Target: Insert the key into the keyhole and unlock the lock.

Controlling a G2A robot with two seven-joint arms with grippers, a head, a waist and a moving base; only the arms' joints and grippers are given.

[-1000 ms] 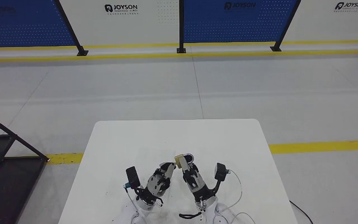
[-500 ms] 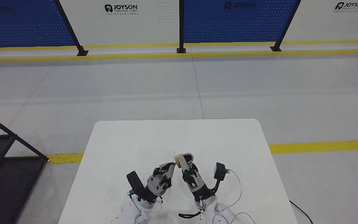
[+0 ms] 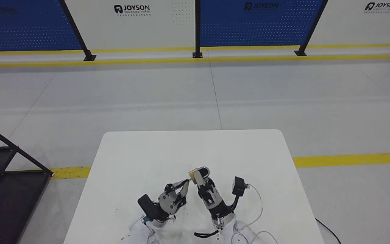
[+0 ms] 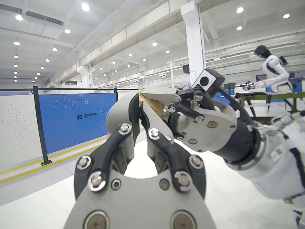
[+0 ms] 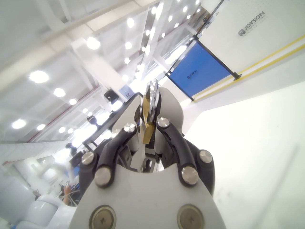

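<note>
The lock has a glossy brass-coloured metal body and a mirror-bright chromed shackle. The right gripper clamped around the lock shows a smooth matt grey metal plate, matt black plastic links and shiny metal screw heads. Just beside the lock, the left gripper has ribbed black rubbery pads. Below the lock, the table is smooth, white and faintly sheeny.

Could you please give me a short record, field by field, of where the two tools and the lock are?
Right tool: shut on the brass padlock, held above the white table
Left tool: closed, tip close beside the padlock; contact cannot be told
Key: hidden, not made out in the left tool
Position: both tools over the middle of the table
</note>
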